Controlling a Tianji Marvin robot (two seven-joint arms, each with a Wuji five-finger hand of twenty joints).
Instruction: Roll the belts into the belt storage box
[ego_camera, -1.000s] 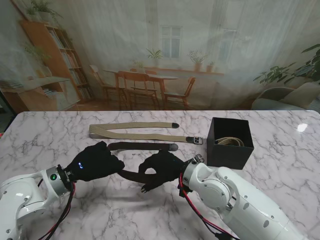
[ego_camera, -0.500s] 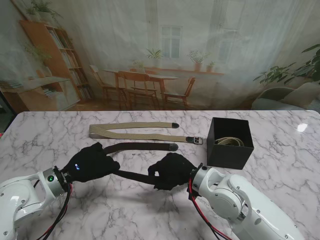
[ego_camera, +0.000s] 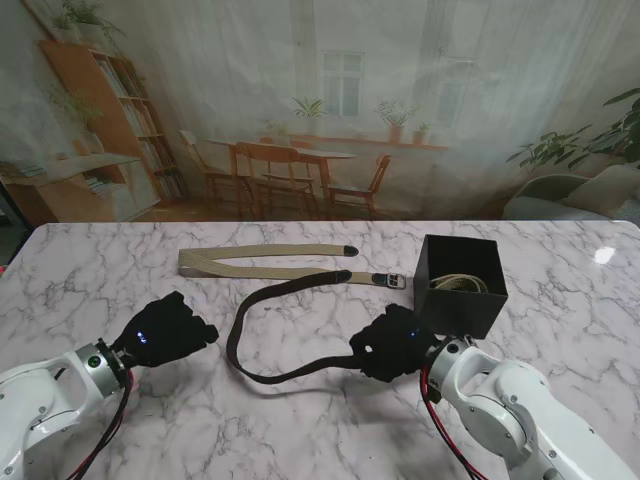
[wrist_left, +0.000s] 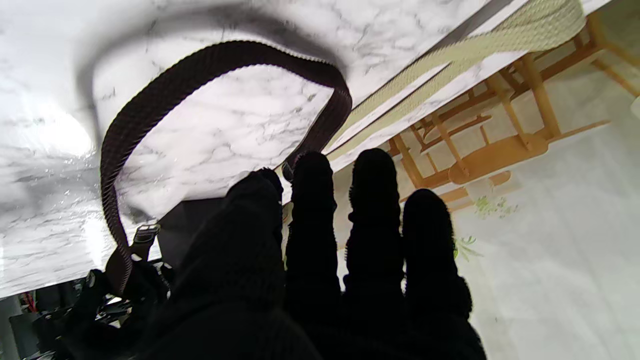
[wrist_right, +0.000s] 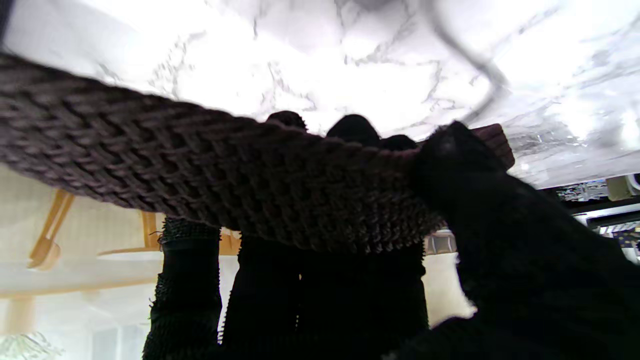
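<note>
The left hand (ego_camera: 165, 330) has let go and is spreading empty, while the right hand (ego_camera: 395, 345) is dragging the brown belt (ego_camera: 245, 350) toward three o'clock. Only the right wrist view is showing its fingers (wrist_right: 350, 135) clamping the weave.

The left hand (ego_camera: 165, 330) sits low over the worktop at the near left, black-gloved, fingers (wrist_left: 375, 200) straight and side by side, holding nothing — its white forearm runs back to the lower left corner. The right hand (ego_camera: 395, 345) is at centre right, fingers curled with the thumb (wrist_right: 480, 180) pressed over a dark woven belt (wrist_right: 210, 180) — its white arm enters from the lower right.
</note>
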